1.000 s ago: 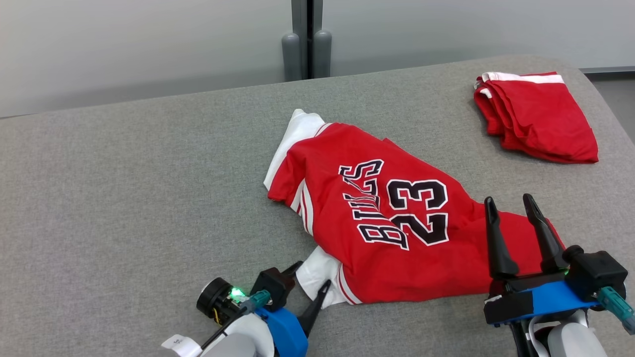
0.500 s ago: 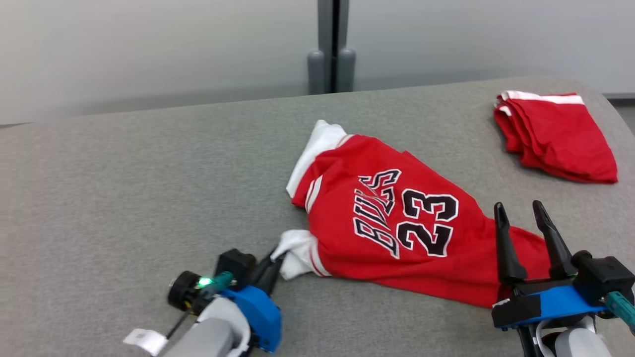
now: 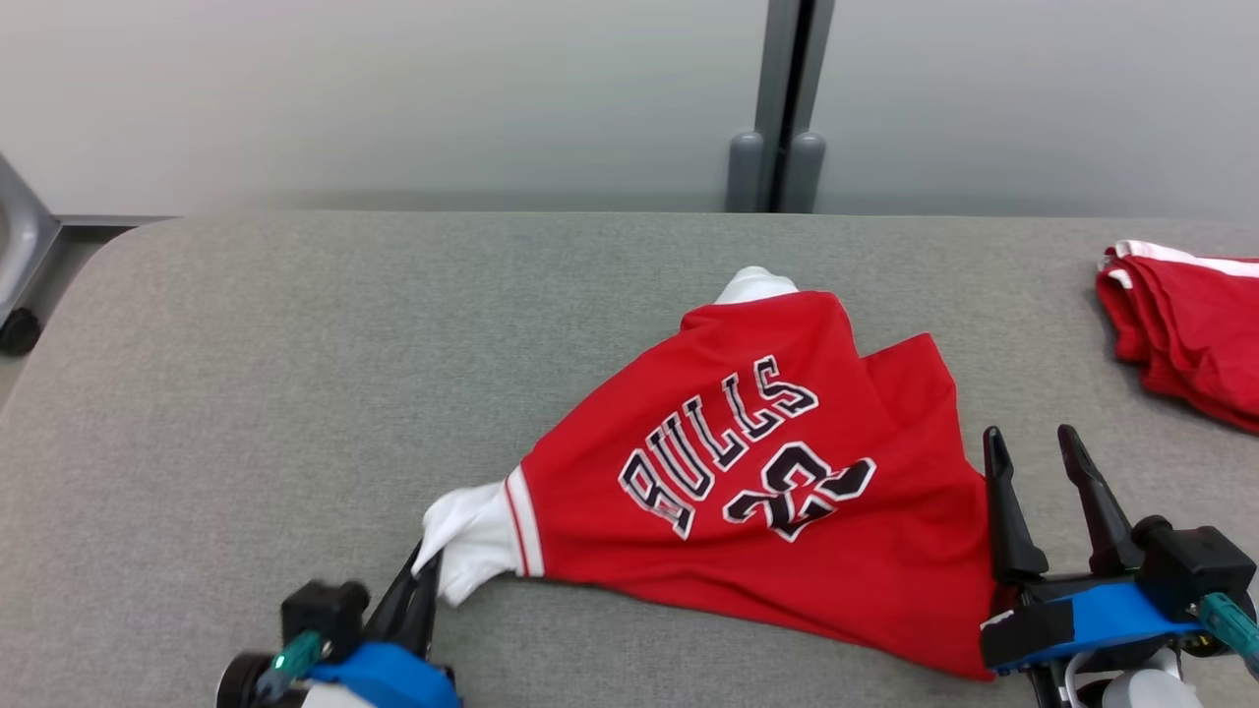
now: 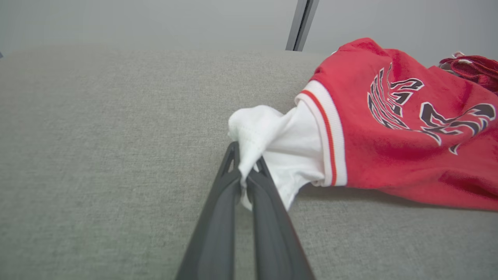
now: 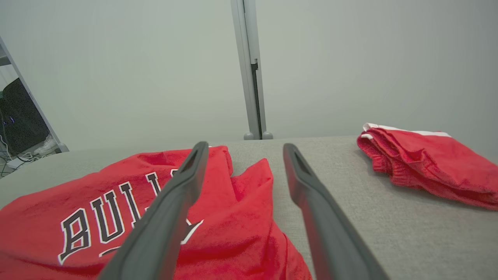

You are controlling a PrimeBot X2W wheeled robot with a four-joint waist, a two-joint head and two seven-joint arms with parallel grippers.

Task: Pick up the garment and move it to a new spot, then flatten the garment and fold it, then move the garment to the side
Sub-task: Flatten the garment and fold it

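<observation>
Jersey [image 3: 767, 472]: red, "BULLS" + a number in black/white. It lies crumpled on the grey padded table [image 3: 295, 393], centre-to-right in head view, nr the front edge. Its white sleeve [image 4: 272, 136] sticks out at the robot's left end.

L gripper [image 4: 245, 157] is clamped tight on that sleeve, both fingers pressed together w/ white cloth pinched btwn the tips. The cloth runs taut from there to the red body.

R gripper [image 3: 1030, 438] is spread wide w/ nothing in it. It sits at the jersey's right end, fingers pointing away from the robot. In its wrist view the left finger lies over red cloth and the right finger over grey table. Can't tell if it touches the cloth. A bunched fold of the jersey rises just ahead, btwn the two fingers.

Around:
- 1 folded red garment [image 3: 1190, 334] w/ white trim, far right on the table, well apart from the jersey, grey surface btwn them.
- Behind the table, a pale wall w/ 1 grey vertical post [image 3: 782, 98] and 2 rounded grey caps [image 3: 748, 172] at its foot.
- Off the table's left end, a bit of grey frame w/ 1 black caster [image 3: 18, 332].
- R wrist view, far left: dark kit + cables [image 5: 19, 116], too small to ID.

Count: 2 garments (1 crumpled, 1 folded), 2 grippers, 1 table, 1 post.
</observation>
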